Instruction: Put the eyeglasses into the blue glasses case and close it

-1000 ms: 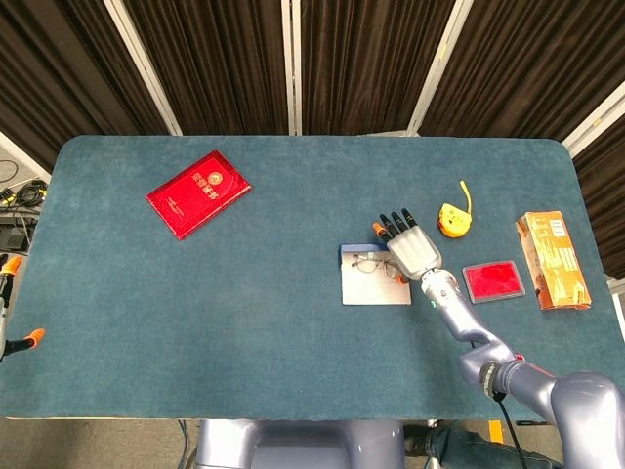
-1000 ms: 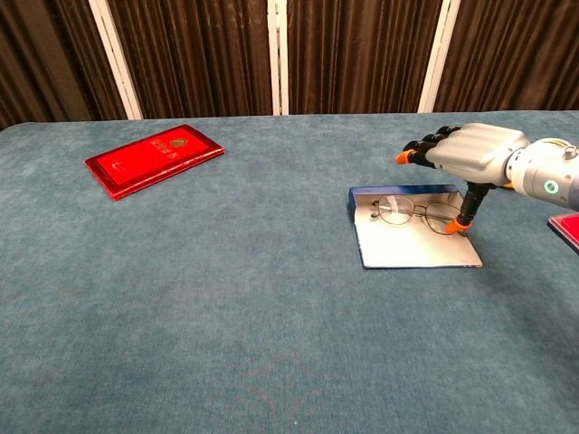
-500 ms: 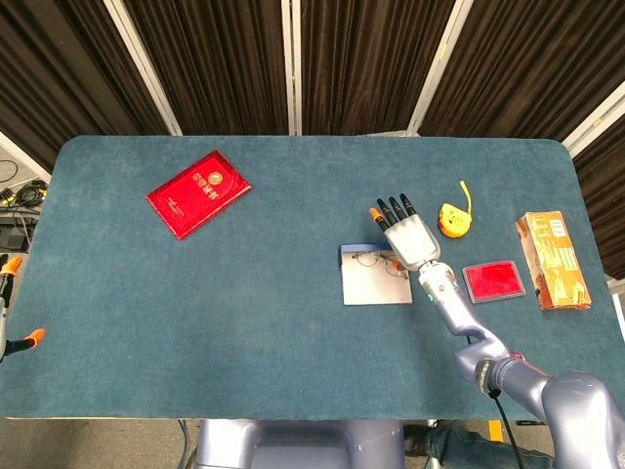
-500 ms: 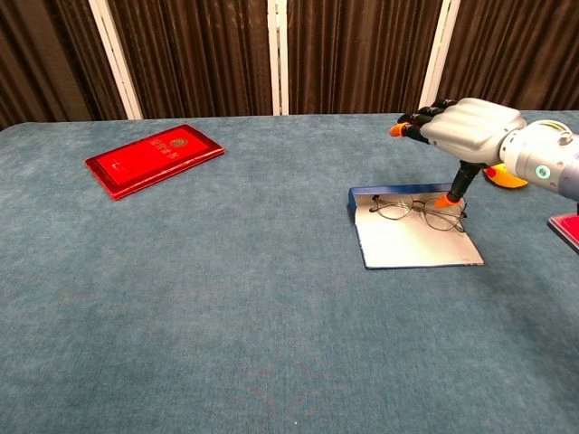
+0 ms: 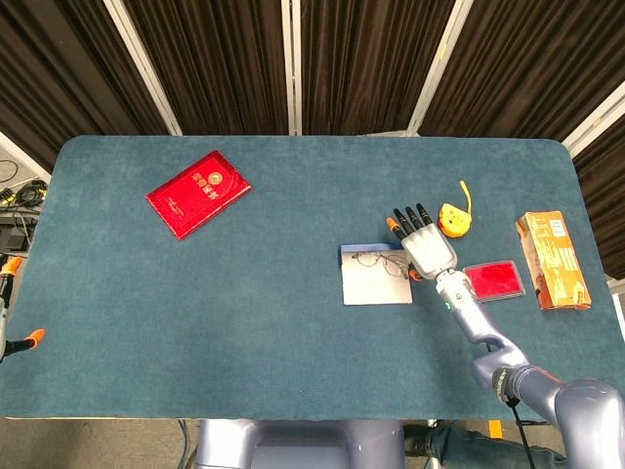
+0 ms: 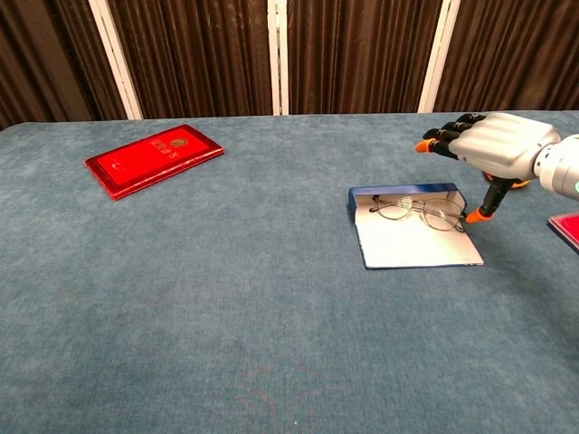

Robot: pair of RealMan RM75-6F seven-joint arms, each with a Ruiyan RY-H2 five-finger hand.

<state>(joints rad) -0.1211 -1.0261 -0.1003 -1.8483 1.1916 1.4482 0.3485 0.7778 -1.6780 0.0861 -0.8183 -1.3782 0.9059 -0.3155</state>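
Thin wire-framed eyeglasses (image 6: 418,211) lie in the open blue glasses case (image 6: 414,242) on the worktop (image 6: 271,298). The right hand (image 6: 496,147) hovers at the case's right edge, fingers (image 6: 441,136) spread, holding nothing. The glasses look light and fragile; the case's lid seems the safer hold.

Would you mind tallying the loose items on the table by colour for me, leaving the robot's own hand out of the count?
Red: 2, the booklet and the flat red case
Blue: 1, the open glasses case
Metal-framed: 1, the eyeglasses
Yellow: 1, the tape measure
Orange: 1, the carton
Total: 6
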